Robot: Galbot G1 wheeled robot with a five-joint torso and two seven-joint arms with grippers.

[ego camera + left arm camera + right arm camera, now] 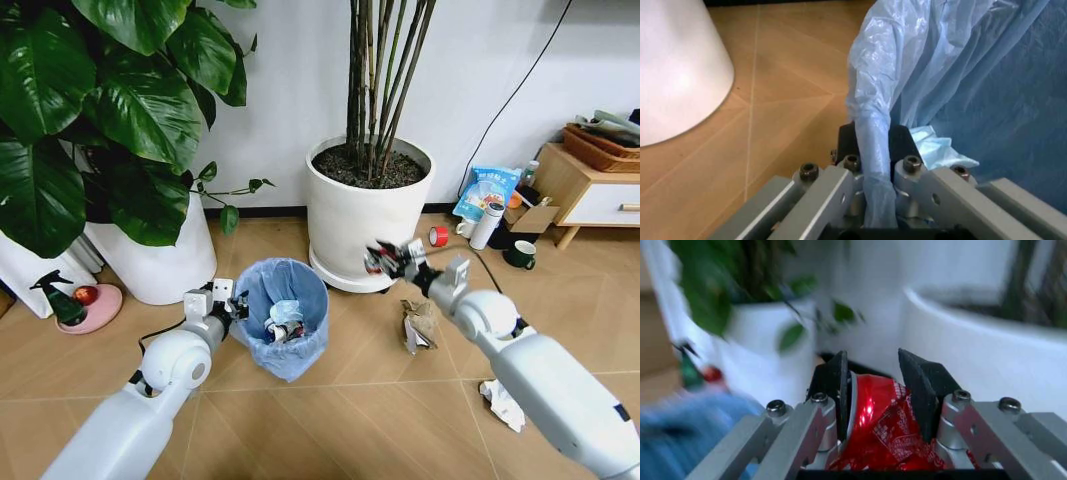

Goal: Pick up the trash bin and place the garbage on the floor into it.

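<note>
The right gripper [880, 390] clamps a crushed red metal can [883, 432] between its fingers; the left gripper [873, 150] pinches the rim of the round bin lined with crinkly light-blue plastic [285, 315], which stands below and beside the can.

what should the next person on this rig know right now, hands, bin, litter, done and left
Left hand: shut on the bin's blue liner at the rim.
Right hand: shut on the crushed red can, held above the floor to the right of the bin.
Done: some litter is in the bin.
Left: drop the can in, then the brown crumpled wrapper and white paper.
</note>
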